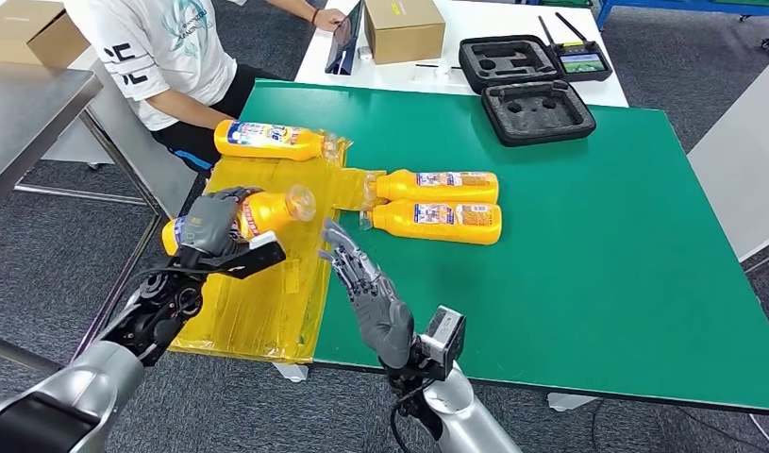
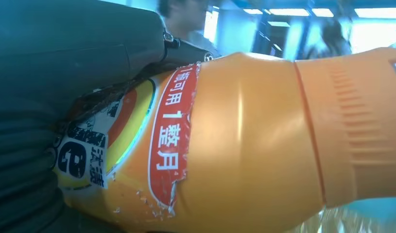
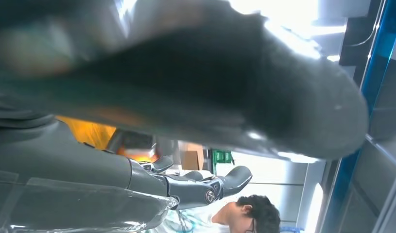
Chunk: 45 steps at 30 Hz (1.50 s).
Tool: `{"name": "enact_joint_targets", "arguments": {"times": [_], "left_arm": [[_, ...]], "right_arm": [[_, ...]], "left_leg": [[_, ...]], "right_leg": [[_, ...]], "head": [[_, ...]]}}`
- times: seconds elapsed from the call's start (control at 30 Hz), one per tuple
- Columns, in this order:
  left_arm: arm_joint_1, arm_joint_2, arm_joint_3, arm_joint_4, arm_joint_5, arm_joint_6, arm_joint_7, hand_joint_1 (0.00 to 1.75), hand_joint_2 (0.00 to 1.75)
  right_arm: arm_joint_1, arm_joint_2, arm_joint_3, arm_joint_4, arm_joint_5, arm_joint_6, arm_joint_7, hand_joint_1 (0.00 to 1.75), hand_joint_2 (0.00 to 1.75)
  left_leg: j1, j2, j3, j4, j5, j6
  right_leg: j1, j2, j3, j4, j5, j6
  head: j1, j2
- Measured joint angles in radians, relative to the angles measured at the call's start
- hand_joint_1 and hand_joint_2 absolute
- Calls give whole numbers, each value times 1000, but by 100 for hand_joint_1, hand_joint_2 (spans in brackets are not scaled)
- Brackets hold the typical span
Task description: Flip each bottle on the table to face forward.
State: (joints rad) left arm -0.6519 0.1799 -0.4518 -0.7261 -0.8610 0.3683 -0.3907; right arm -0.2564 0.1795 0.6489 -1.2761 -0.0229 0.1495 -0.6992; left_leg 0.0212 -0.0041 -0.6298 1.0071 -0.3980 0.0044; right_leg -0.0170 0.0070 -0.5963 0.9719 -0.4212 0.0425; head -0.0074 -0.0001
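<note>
Four bottles: left hand [image 1: 208,225] holds one [image 1: 267,211].

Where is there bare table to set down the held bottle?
Bare green tabletop lies right of and in front of the two paired yellow bottles, below the black foam case. It is crowded by the yellow plastic sheet, where the left hand holds the orange-yellow bottle beside the right hand.

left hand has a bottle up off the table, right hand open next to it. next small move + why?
Probably lay the held bottle down with the left hand. The left hand grips that bottle by its body above the yellow sheet, and the open right hand has no hold on it, so the left can lay it down alone.
</note>
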Motion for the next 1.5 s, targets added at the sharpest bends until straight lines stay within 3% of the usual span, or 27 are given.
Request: {"name": "enact_joint_targets", "arguments": {"times": [0.17,0.37,0.67,0.8,0.83,0.9,0.97,1.0,1.03,1.13,1.5], "left_arm": [[-68,2,-94,92,-86,-100,25,175,175],[-97,-9,-181,167,-140,-222,46,175,175],[-159,-35,-230,259,-112,-454,24,175,175],[-183,-39,-234,285,-103,-495,25,175,175],[-186,-39,-235,290,-103,-500,29,165,175],[-191,-41,-238,298,-102,-507,36,126,175],[-194,-43,-239,305,-98,-519,38,51,175],[-195,-44,-240,308,-95,-527,38,27,175],[-196,-45,-241,311,-91,-534,37,3,131],[-200,-49,-242,319,-77,-561,26,0,0],[-201,-57,-227,337,12,-646,-47,0,0]], "right_arm": [[-1,10,0,21,2,20,0,0,0],[-5,17,0,51,8,22,0,0,0],[-10,18,0,88,20,8,0,0,0],[-11,19,0,99,22,4,0,0,0],[-11,19,0,102,23,4,0,0,0],[-11,19,0,106,23,3,0,0,0],[-11,19,0,112,23,2,0,0,0],[-11,19,0,114,23,2,0,0,0],[-11,19,0,117,23,1,0,0,0],[-12,21,0,125,24,-2,0,0,0],[-31,35,0,175,28,-12,0,0,0]], "left_leg": [[0,0,0,0,0,0],[0,0,0,0,0,0],[0,0,0,0,0,0],[0,0,0,0,0,0],[0,0,0,0,0,0],[0,0,0,0,0,0],[0,0,0,0,0,0],[0,0,0,0,0,0],[0,0,0,0,0,0],[0,0,0,0,0,0],[0,0,1,0,0,0]], "right_leg": [[0,0,0,0,0,0],[0,0,0,0,0,0],[0,0,0,0,0,0],[0,0,0,0,0,0],[0,0,0,0,0,0],[0,0,0,0,0,0],[0,0,0,0,0,0],[0,0,0,0,0,0],[0,0,0,0,0,0],[0,0,0,0,0,0],[0,0,2,0,0,0]], "head": [[0,0],[0,0],[0,0],[0,0],[0,0],[0,0],[0,0],[0,0],[0,0],[0,0],[0,0]]}}
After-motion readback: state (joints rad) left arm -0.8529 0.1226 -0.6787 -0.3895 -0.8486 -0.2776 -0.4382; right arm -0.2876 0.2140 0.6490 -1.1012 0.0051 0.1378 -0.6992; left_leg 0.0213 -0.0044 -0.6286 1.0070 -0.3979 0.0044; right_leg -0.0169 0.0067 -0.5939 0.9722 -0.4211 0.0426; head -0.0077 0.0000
